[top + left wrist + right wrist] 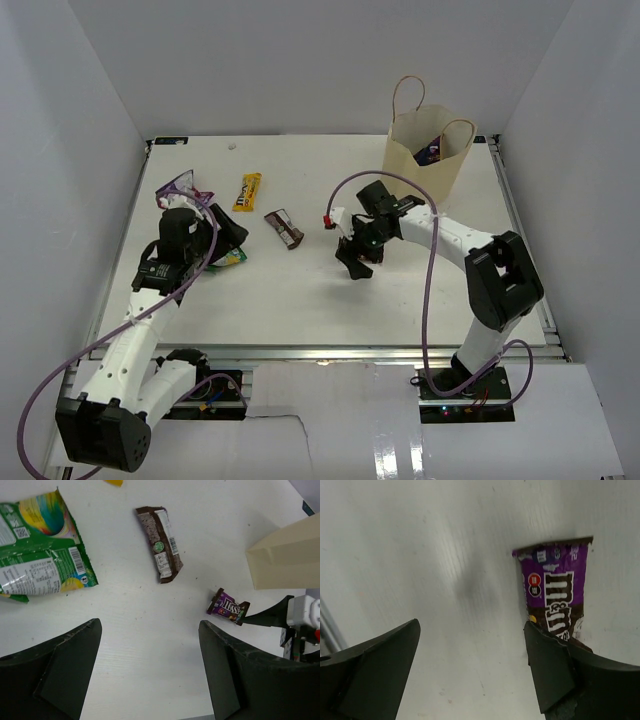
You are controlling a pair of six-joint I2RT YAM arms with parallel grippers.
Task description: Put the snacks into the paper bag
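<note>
The paper bag (412, 165) stands upright at the far right of the worktop (300, 300), its mouth open and its two loop handles (408, 95) standing above the rim. Inside it, just under the rim, shows a dark blue packet (432, 152) with purple and white print. What else the bag holds cannot be seen.

The right pincer (470, 672) hangs low over the middle of the worktop, nearer and left of the bag, with its jaws spread wide and nothing between them. A purple M&M's pack (554, 597) lies flat on the worktop. Its near end runs under the tip of the right-hand finger (560, 672); whether the finger touches it cannot be told.

The left pincer (149, 675) is over the left side of the worktop, also gaping and empty. In the left wrist view a green-white pouch (42, 555) lies at the left, a brown bar (161, 544) in the middle, and the purple pack lies beyond, close to the foot of the bag.

From above, a yellow bar (247, 192) lies farther away than the brown bar and slightly to its left. A second purple pack (178, 187) lies at the far left beside the left arm. All of these lie on the worktop outside the bag.
</note>
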